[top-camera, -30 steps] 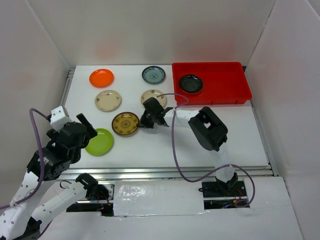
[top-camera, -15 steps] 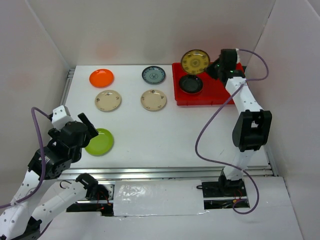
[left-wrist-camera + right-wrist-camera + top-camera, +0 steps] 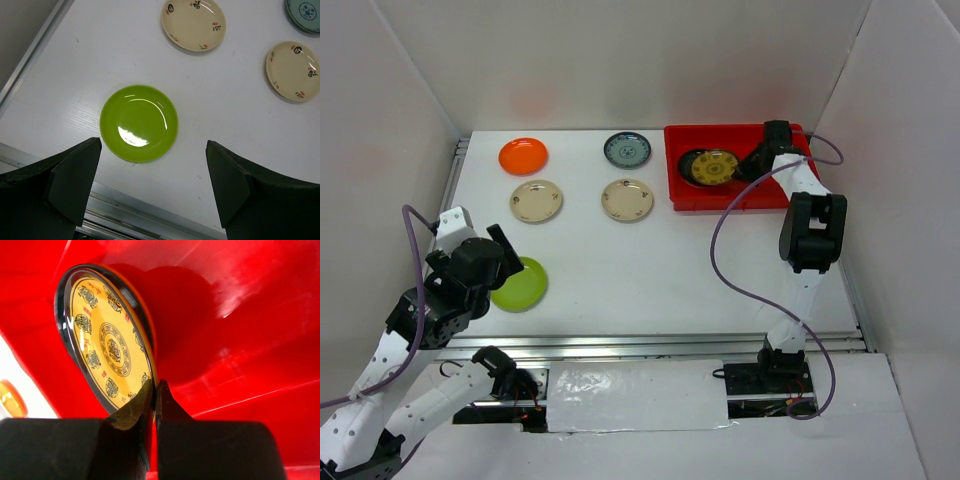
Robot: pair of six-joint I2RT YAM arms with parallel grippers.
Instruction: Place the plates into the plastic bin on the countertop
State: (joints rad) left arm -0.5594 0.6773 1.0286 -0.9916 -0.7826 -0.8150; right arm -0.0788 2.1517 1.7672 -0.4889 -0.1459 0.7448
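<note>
Inside the plastic bin (image 3: 686, 137) the right tool (image 3: 154, 405) pinches the brown-gold plate (image 3: 713, 167), tilted over what seems the black plate (image 3: 686, 165). Five wait on the white, rail-edged tabletop (image 3: 670, 270) between white walls (image 3: 620, 60): orange plate (image 3: 523, 155), grey-blue plate (image 3: 626, 149), two cream plates (image 3: 536, 200), lime green plate (image 3: 139, 123) under the wide-spread left tool (image 3: 152, 150).

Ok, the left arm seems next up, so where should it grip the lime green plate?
Probably the near rim, from above: the lime green plate lies flat on the countertop, so only its edge offers purchase, and the open left gripper hangs there.
</note>
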